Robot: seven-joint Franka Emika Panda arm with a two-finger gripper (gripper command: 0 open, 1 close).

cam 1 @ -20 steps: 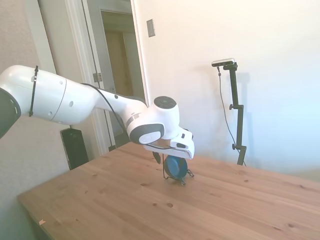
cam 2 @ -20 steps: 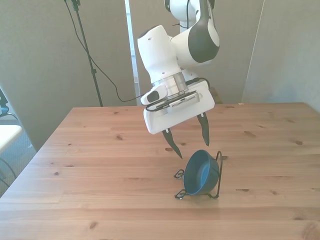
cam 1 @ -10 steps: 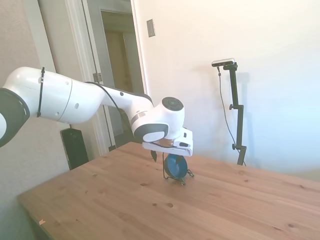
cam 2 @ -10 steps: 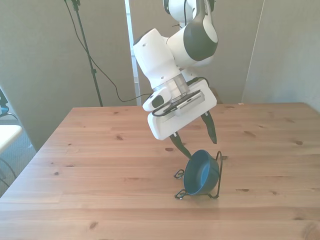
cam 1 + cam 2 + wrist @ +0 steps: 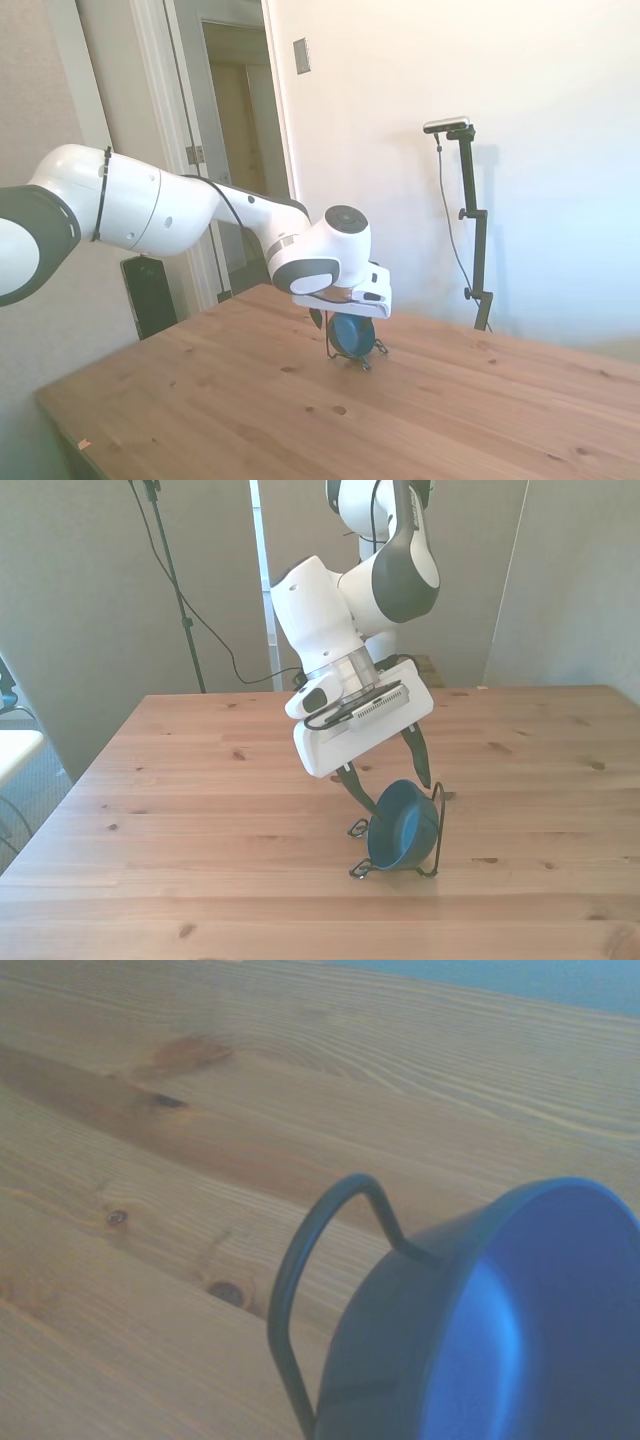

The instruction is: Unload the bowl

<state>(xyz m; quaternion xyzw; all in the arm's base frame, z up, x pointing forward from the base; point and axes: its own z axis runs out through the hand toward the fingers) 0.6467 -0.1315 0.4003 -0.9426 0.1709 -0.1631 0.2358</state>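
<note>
Bowl (image 5: 403,826) stands on edge in the wire rack (image 5: 437,825); your gripper (image 5: 392,780) straddles its rim, jaws spread. Close off-centre and you risk dragging the rack along.

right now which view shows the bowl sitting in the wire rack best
The front view: the bowl stands on edge in the wire rack, its open side showing, with the open gripper just above it. The side view shows the bowl and the rack's wire feet, but small, under the gripper. The wrist view shows part of the bowl and one wire loop, blurred.

Tilted gripper (image 5: 390,780), fingers (image 5: 357,787) spread
</note>
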